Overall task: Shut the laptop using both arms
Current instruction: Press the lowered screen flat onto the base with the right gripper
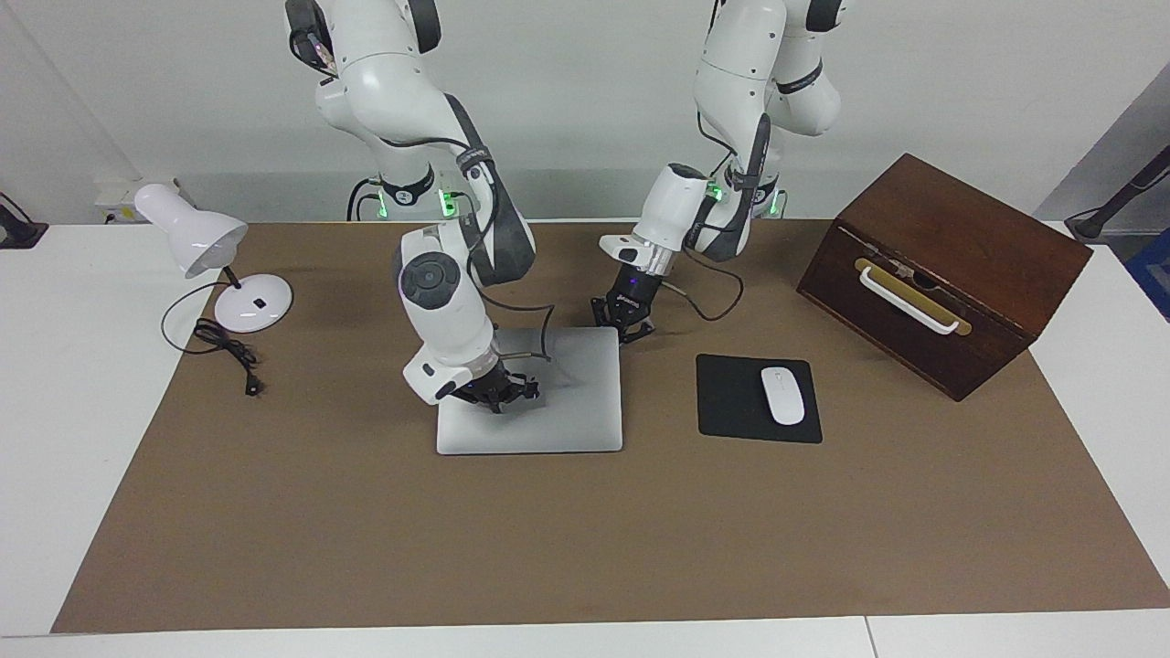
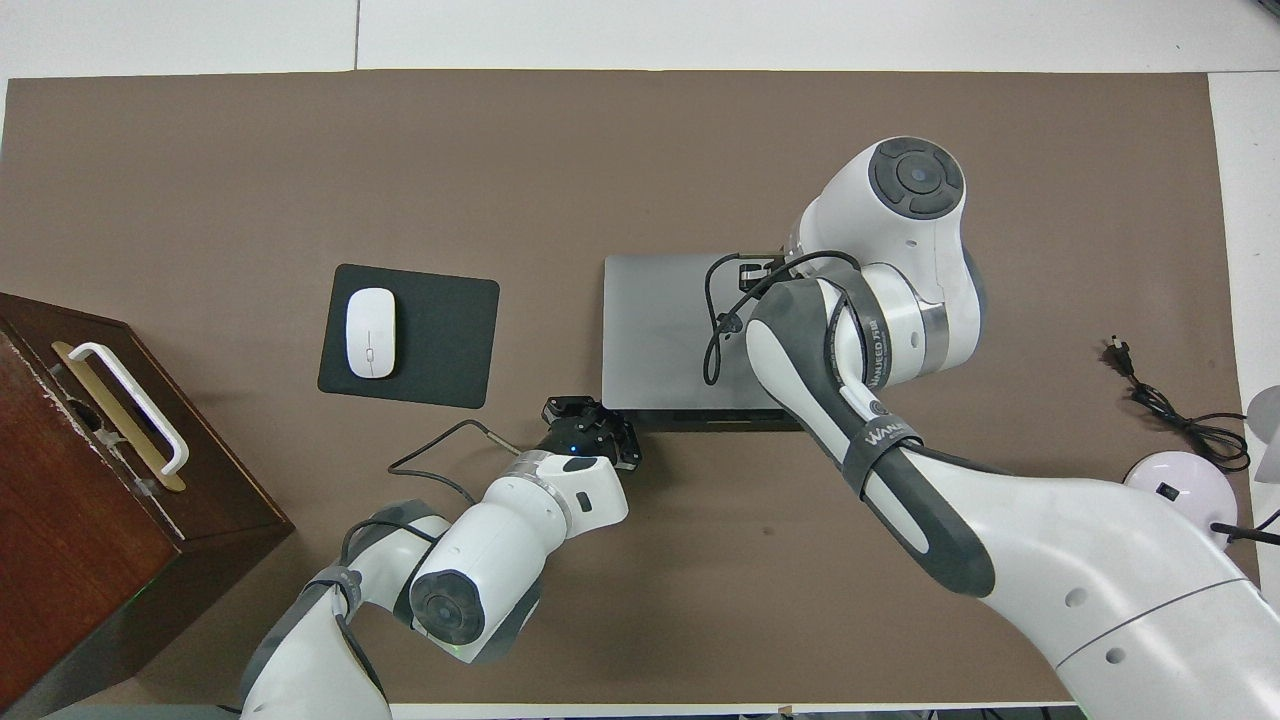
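The silver-grey laptop (image 1: 571, 411) lies flat on the brown mat with its lid down; it also shows in the overhead view (image 2: 655, 340). My right gripper (image 1: 503, 391) rests low on the lid, over the part toward the right arm's end. In the overhead view the right wrist hides most of it (image 2: 755, 270). My left gripper (image 1: 624, 322) is down at the laptop's corner nearest the robots, toward the left arm's end, right beside the edge. It shows in the overhead view too (image 2: 592, 425).
A black mouse pad (image 1: 731, 407) with a white mouse (image 1: 783, 395) lies beside the laptop toward the left arm's end. A brown wooden box (image 1: 941, 274) with a white handle stands at that end. A white desk lamp (image 1: 196, 239) and its cable (image 1: 228, 352) are at the right arm's end.
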Controlling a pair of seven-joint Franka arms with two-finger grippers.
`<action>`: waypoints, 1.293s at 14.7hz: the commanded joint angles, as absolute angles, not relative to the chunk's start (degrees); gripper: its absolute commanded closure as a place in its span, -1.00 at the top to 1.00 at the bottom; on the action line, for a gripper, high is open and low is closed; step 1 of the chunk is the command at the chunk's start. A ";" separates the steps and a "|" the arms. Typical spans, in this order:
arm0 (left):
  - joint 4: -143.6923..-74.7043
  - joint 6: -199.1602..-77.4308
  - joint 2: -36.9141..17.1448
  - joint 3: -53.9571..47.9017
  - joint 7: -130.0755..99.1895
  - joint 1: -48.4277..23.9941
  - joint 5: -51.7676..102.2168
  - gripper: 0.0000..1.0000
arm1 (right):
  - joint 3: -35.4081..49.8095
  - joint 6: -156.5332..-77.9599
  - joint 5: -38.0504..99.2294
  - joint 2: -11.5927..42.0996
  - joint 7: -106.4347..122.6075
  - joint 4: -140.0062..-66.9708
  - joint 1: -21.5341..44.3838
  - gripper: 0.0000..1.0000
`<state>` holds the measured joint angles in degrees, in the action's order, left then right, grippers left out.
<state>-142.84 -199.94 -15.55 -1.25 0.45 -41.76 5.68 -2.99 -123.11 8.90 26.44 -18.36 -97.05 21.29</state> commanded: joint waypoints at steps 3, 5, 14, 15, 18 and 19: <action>-141.33 -200.66 -20.13 -0.44 0.79 -42.36 4.75 -1.00 | -2.64 -125.07 10.55 26.72 -16.35 -98.00 20.74 -1.00; -141.33 -200.65 -20.13 -0.44 0.79 -42.36 4.75 -1.00 | -2.64 -125.07 10.55 26.81 -16.43 -98.00 20.74 -1.00; -141.33 -200.65 -20.48 -0.44 0.79 -42.36 3.96 -1.00 | -2.64 -125.16 10.55 26.72 -16.44 -98.09 20.74 -1.00; -141.33 -200.65 -20.48 -0.44 0.79 -42.36 3.96 -1.00 | -2.64 -125.16 10.55 26.72 -16.44 -98.09 20.74 -1.00; -141.33 -200.65 -20.48 -0.44 0.79 -42.36 3.87 -1.00 | -2.64 -124.02 10.55 26.63 -16.44 -97.48 20.48 -1.00; -141.50 -200.65 -20.48 -0.44 0.79 -42.36 3.87 -1.00 | -2.64 -123.23 10.63 26.37 -16.44 -97.21 20.04 -1.00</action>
<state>-142.86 -200.03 -15.58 -1.10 0.56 -41.76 5.07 -3.01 -123.73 8.91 26.49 -18.36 -97.36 21.26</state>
